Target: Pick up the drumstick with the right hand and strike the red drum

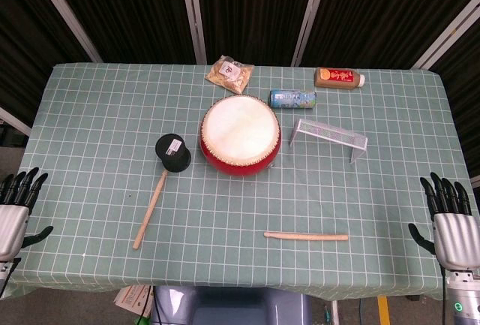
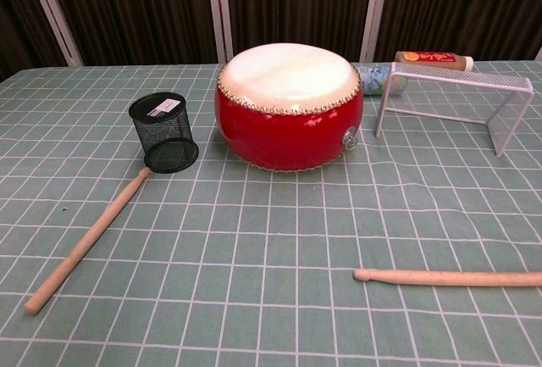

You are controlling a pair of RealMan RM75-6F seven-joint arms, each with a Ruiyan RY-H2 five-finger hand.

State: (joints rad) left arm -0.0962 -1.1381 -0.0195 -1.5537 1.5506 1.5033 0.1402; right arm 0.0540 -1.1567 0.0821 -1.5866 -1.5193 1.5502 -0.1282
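Green checked cloth covers the table. At its near edge both hands sit off the corners: the left hand at the near-left, the right hand at the near-right, each with its fingers spread and pointing forward, holding nothing and touching nothing.

Nearest on the cloth, toward the right, a pale wooden drumstick lies flat and crosswise, well apart from the right hand. In the chest view its rounded tip points left. To the left a second drumstick lies on a slant, its far end just beside a black mesh cup, which stands upside down with a white label on its upturned base.

Beyond these, near the middle of the table, stands the red drum, its pale skin facing up and ringed with studs. Just to its right is a white wire rack. Farther back lie a blue-green can on its side, a brown bottle with an orange label, also lying down, and a small snack packet.
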